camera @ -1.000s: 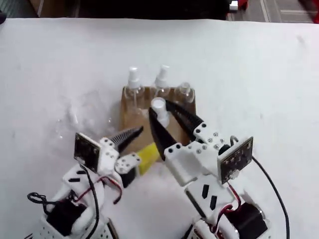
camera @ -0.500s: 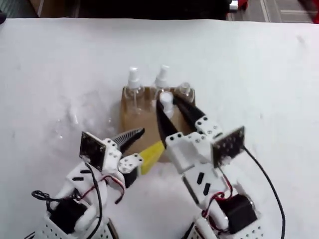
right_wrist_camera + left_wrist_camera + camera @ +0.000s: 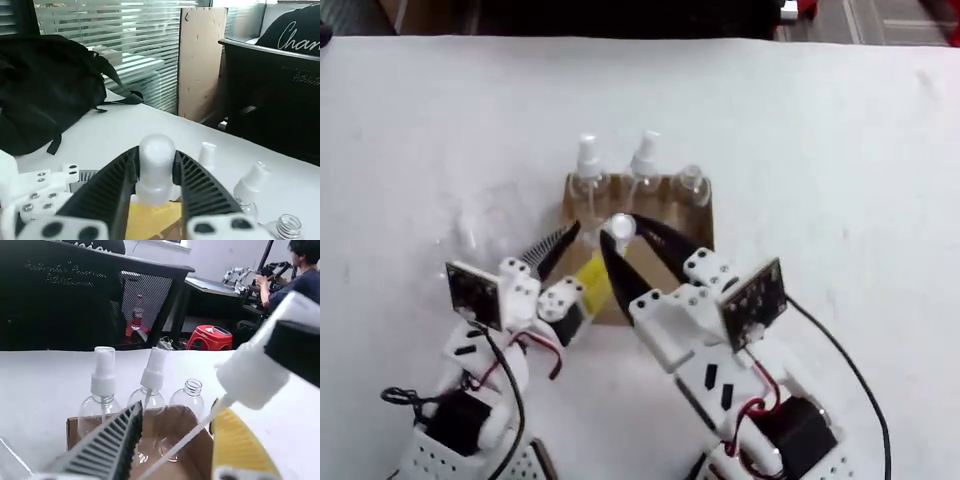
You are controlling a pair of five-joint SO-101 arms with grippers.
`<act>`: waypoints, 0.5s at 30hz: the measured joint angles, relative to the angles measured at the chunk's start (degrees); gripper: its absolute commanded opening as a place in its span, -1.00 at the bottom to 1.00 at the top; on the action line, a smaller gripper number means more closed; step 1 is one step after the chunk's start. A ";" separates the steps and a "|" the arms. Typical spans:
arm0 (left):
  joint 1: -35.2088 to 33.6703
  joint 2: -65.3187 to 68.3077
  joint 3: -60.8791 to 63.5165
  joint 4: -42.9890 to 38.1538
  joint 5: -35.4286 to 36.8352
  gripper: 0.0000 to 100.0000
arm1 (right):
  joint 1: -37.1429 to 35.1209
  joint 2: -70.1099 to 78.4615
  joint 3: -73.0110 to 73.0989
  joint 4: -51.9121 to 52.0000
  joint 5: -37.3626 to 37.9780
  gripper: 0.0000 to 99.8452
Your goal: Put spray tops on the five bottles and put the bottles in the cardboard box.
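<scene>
**Open neck lies ahead of the right fingertips, on the side away from the left gripper**

A spray top (image 3: 156, 167) is gripped by the right gripper (image 3: 623, 232), its two black fingers closed on the white head. The left gripper (image 3: 578, 250) is held with its fingers apart, one ribbed black and one yellow, and nothing is clamped between them. Both grippers are placed over the cardboard box (image 3: 710, 225).

The uncapped bottle (image 3: 690, 185) is stood upright against the far wall of the box. It is the end one of a row shared with two capped bottles (image 3: 588, 170) (image 3: 645, 165). From the right fingers the open neck lies ahead of the tips and off to the side turned away from the left gripper. The right gripper is judged the nearer of the two to it.

The long axes are not matched. The dip tube (image 3: 185, 437) is seen slanting down from the held head, its free end pointed toward the gap between the left fingers, while the bottle's neck is upright. By this judgement the top would have to be carried forward and sideways. The tube would also have to be brought upright above the neck before it could be lowered in.
</scene>
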State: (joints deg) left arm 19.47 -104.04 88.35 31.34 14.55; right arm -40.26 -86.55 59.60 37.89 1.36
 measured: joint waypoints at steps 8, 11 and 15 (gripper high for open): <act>-0.70 0.00 0.00 -0.18 0.53 -0.59 | 0.62 -0.26 -0.26 0.70 0.00 -0.97; -0.70 0.00 0.00 -0.18 0.53 -0.59 | 0.62 -0.09 -0.26 0.70 0.00 -0.97; 0.35 0.00 1.14 -0.26 0.53 -0.59 | 2.37 0.18 -0.26 0.70 0.00 -0.97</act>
State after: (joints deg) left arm 19.82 -104.04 89.49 31.08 15.08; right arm -37.89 -86.37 59.34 38.59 1.36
